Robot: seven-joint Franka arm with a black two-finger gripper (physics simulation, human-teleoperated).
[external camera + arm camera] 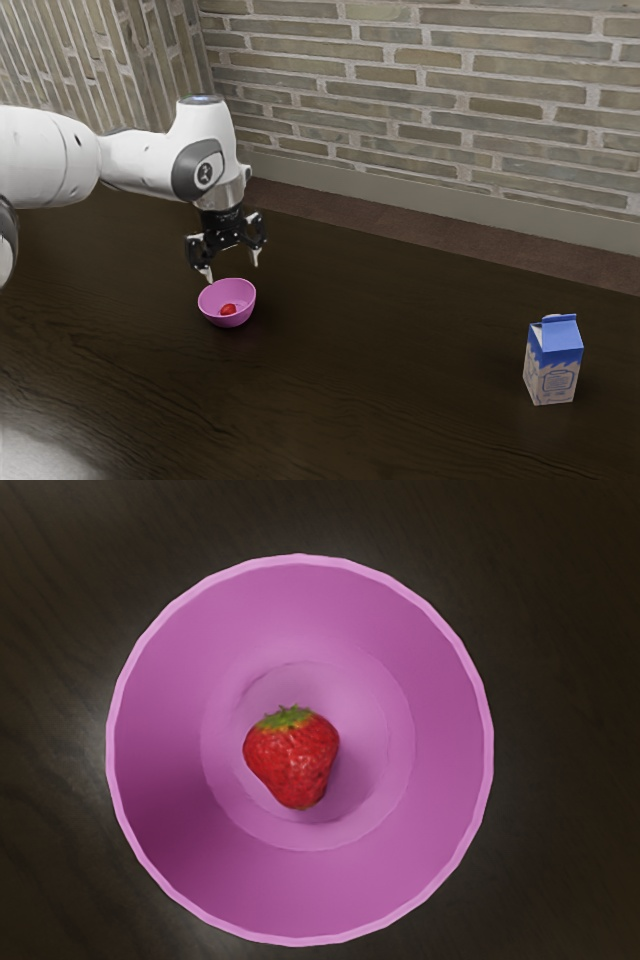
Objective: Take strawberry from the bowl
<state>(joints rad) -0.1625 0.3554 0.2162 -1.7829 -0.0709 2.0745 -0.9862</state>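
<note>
— Where is the strawberry?

— A red strawberry (292, 758) lies at the bottom of a pink bowl (300, 562), green cap and tapered body in plain sight from above. Its underside is hidden. In the exterior view the fruit is small, its cap too tiny to make out.

— And the gripper?

— The black gripper (232, 270) hangs over the bowl, pointing down, its jaws spread wide apart. One fingertip appears close to the bowl's rim in the exterior view; whether the two touch is hard to judge.

— What carries it?

— A white robot arm (135, 165) reaches in from the exterior view's left, its near end cut off by the frame.

— The setting?

— A dark, wood-grained table (350, 410), glossy at the exterior view's lower left, with its near edge out of frame. Well apart from the bowl, toward the exterior view's right, a blue-and-white carton (554, 362) stands upright. Its printing is too small to read, its far sides hidden.

— And behind?

— A brick wall (430, 80) rises above a pale baseboard (400, 190) and a strip of reddish-brown floor (420, 237), the rest of that floor hidden by the table.
</note>
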